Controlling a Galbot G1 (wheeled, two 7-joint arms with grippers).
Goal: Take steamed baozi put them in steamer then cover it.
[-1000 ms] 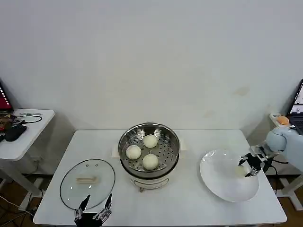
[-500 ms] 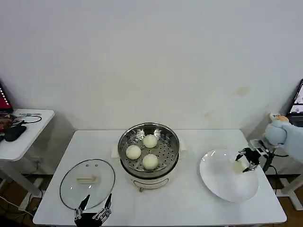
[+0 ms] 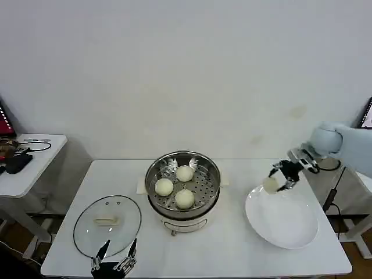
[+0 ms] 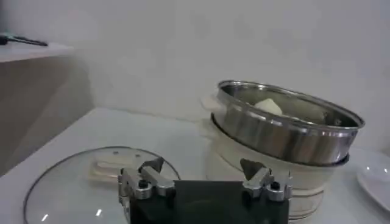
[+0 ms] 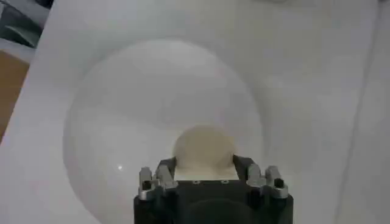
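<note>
I've lifted the right gripper [image 3: 280,178] clamping a baozi [image 3: 270,185] off the plate [image 3: 283,224], toward the steamer [image 3: 183,181] at 9 o'clock (left gripper [image 3: 116,256] parked, fingers spread).

Three round off-white baozi [image 3: 184,174] sit on the perforated floor of the shiny steel steamer [image 3: 156,168], which stands uncovered on its white pot base mid-table. A fourth baozi [image 3: 269,185] is up off the table, over the plate's back-left rim. The clear glass cover [image 3: 87,232], white handle up, lies flat, just beside the steamer.
</note>
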